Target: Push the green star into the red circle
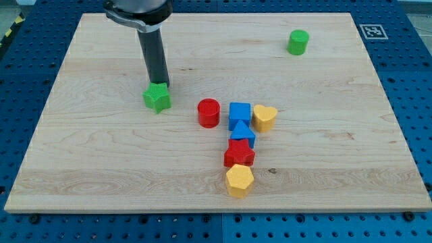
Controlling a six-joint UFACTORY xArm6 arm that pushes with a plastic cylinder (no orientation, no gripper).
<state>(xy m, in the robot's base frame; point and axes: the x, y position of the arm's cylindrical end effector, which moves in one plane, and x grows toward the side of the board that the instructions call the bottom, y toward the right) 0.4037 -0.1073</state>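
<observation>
While the green star (157,97) sits left of centre, apart from the red circle (209,113), contact remains undone; my tip (160,85) touches the star's upper edge; no pincer exists, nothing held.

My rod comes down from the upper left of the frame, nearly upright, dark and straight below a wider dark collar. My tip (159,84) sits at its lower end, left of the frame's centre.

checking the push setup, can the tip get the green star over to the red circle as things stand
Probably yes. My tip sits right at the green star, on its upper side in the view, and bare board lies between the star and the red circle to its right. The tip would likely need to shift to the star's left first.
</observation>
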